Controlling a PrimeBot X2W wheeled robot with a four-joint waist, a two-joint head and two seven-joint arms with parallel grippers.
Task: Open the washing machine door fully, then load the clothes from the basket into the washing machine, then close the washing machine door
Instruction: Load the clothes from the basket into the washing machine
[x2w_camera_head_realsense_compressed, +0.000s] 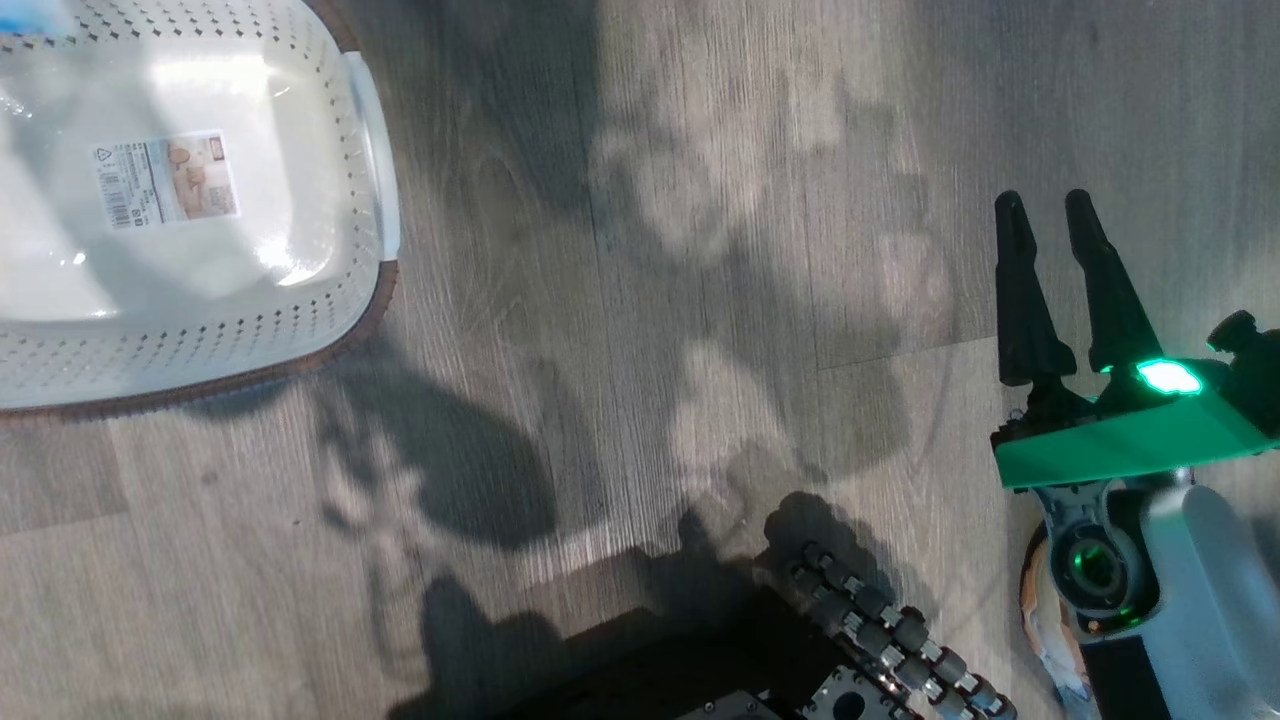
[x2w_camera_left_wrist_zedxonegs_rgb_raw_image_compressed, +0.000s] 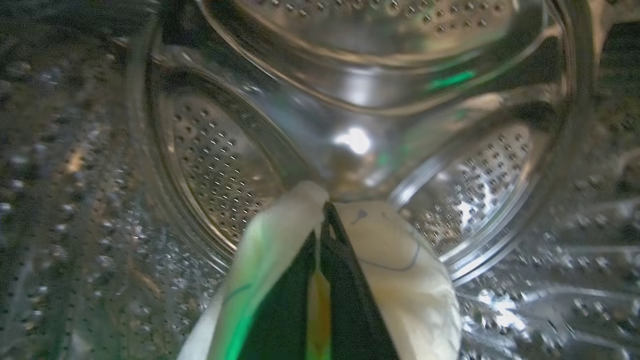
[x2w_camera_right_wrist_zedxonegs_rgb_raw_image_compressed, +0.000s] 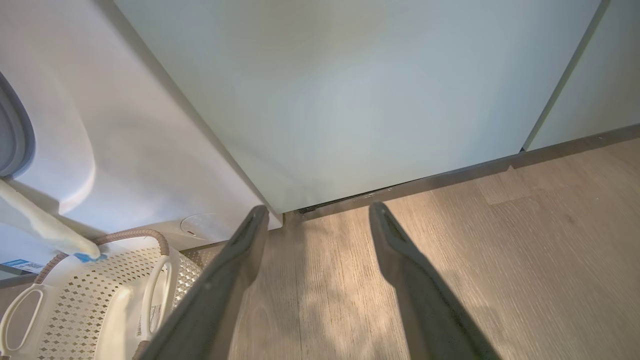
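I can read no words: the label (x2w_camera_head_realsense_compressed: 166, 180) on the basket (x2w_camera_head_realsense_compressed: 200, 345) floor bears a barcode and triangle mark, print too small.

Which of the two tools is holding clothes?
The left tool, shut on a cream garment inside the steel drum; the right tool hangs open and empty above the floor.

Pale green cabinet doors (x2w_camera_right_wrist_zedxonegs_rgb_raw_image_compressed: 350, 90); dark plinth strip (x2w_camera_right_wrist_zedxonegs_rgb_raw_image_compressed: 450, 176) under doors; wood-plank floor (x2w_camera_right_wrist_zedxonegs_rgb_raw_image_compressed: 500, 240) before doors, shadow-mottled, sunlit patches
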